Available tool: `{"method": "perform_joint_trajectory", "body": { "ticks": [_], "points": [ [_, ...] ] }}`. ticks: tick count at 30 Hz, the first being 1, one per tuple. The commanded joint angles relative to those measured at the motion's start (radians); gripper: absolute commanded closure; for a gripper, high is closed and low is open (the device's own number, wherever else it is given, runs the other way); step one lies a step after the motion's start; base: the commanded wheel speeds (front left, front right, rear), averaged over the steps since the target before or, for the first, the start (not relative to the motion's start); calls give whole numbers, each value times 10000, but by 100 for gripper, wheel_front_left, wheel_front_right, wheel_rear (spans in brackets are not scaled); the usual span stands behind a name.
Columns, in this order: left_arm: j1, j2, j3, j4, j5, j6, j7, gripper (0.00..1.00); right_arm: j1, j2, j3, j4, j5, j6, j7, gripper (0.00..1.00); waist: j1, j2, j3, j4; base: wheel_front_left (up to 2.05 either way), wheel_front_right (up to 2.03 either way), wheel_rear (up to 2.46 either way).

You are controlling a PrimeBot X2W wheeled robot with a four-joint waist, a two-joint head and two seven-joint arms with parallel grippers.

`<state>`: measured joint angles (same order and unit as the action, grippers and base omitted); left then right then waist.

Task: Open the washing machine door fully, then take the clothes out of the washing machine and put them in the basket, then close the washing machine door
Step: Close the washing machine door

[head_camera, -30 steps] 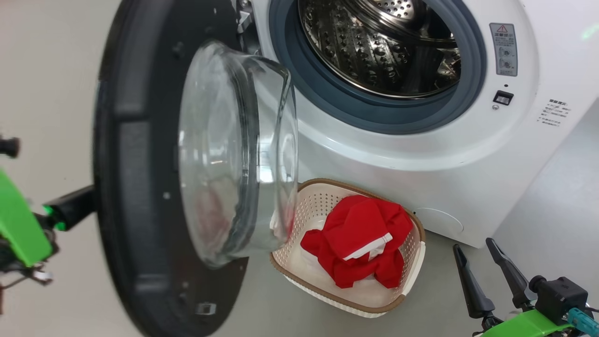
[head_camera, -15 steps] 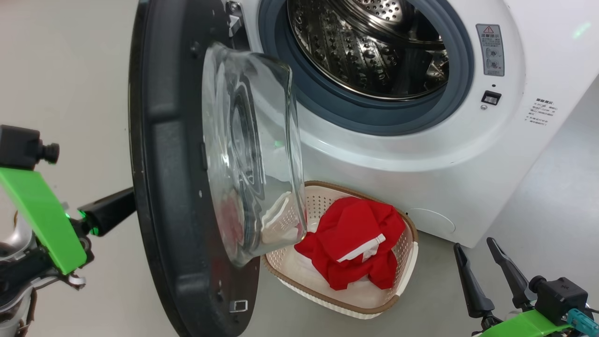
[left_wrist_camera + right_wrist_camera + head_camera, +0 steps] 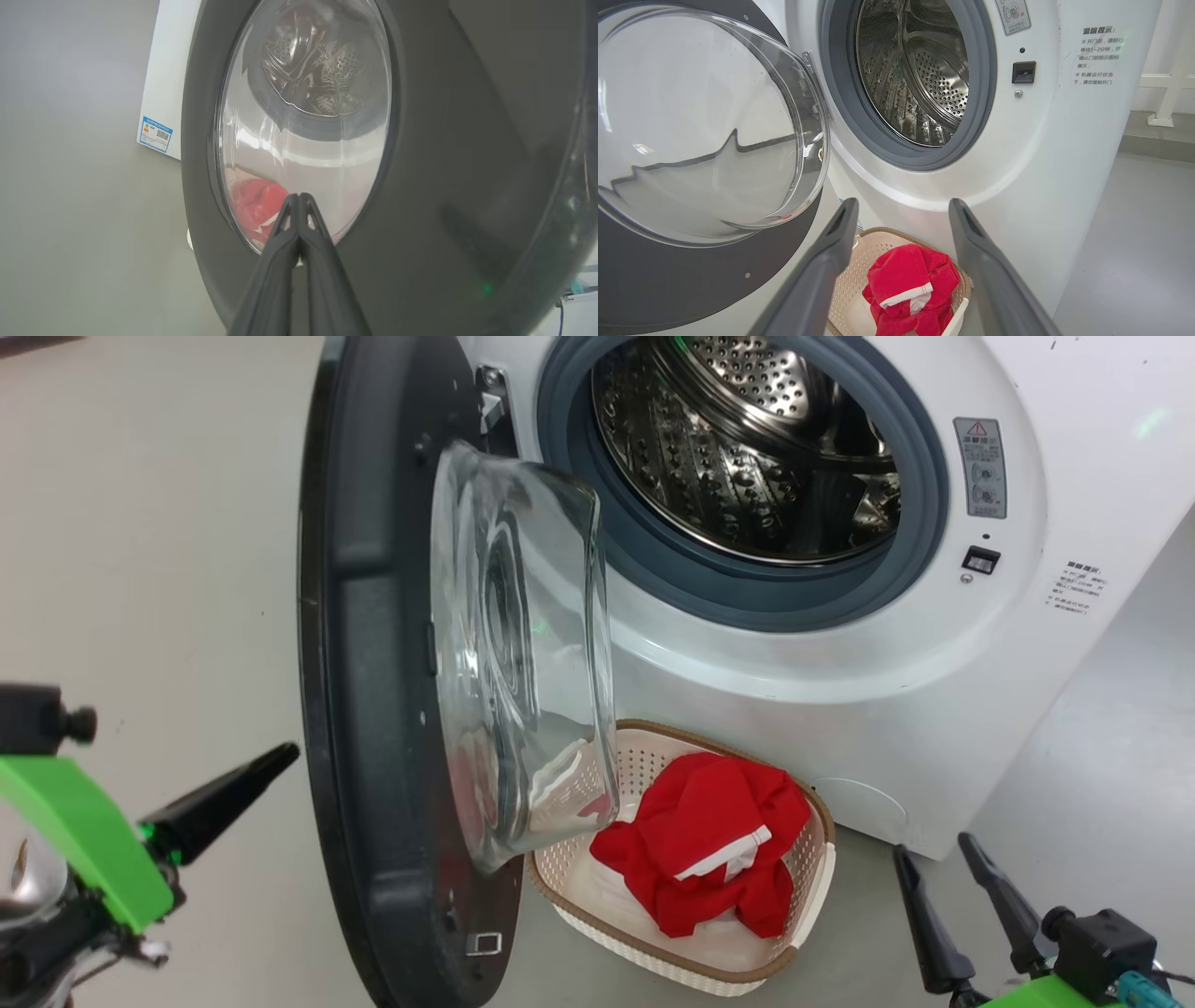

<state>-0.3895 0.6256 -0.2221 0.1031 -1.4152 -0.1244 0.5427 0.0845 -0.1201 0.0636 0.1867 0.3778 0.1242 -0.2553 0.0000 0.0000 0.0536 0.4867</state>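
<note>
Clothes (image 3: 709, 840) of bright red fabric, with a white strip of trim on top, lie bunched in the basket (image 3: 644, 947). This cream perforated basket with a brown rim stands on the floor (image 3: 140, 523) just in front of the washing machine (image 3: 840, 709), below its round opening. The washing machine door (image 3: 373, 663) stands swung out on the left side of the opening, nearly edge-on in the head view. Its clear glass bowl (image 3: 523, 644) bulges toward the machine and overlaps the basket's near corner in that view. Through the open mouth, ringed by a grey gasket (image 3: 653, 569), the perforated steel drum (image 3: 738, 467) shines. A warning label (image 3: 980, 467) sits on the white front to the right of the opening, and a blue sticker (image 3: 156, 134) shows on the machine's side in the left wrist view. The left claw (image 3: 288, 751) is at the outer side of the door, its 2 fingers (image 3: 275, 261) pressed together and pointing at the lower part of the window. The tip is just beside the door, but whether it touches cannot be told. The right claw (image 3: 932, 846) hangs low at the right, near the basket and apart from it, its fingers spread wide with nothing between them.
</note>
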Motion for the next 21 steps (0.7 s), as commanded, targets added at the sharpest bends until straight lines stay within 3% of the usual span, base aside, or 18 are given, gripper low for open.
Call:
{"method": "perform_joint_trajectory", "body": {
  "ticks": [1, 10, 12, 13, 21],
  "points": [
    [-59, 642, 485, -74, 67, -63, -283, 87, -57, -78, 287, -243, -37, 65, -65, 0, 0, 0, -76, 18, 0, 0, 0],
    [1302, 716, 491, 121, 104, -63, -2039, 45, -84, -170, 495, -227, -13, 65, -65, 0, 0, 0, -99, 15, 0, 0, 0],
    [1571, 715, 463, 190, 192, -63, -2512, 18, -115, -203, 526, -212, -4, 65, -65, 0, 0, 0, -76, 21, 0, 0, 0],
    [1702, 719, 416, 244, 268, -63, -2746, 0, -132, -220, 543, -201, 0, 65, -65, 0, 0, 0, -64, 24, 0, 0, 0],
    [2521, 488, -23, 827, 329, -63, -4437, 0, -243, -278, 660, -108, 28, 65, -65, 0, 0, 0, -48, 23, 0, 0, 0]
  ]
}}
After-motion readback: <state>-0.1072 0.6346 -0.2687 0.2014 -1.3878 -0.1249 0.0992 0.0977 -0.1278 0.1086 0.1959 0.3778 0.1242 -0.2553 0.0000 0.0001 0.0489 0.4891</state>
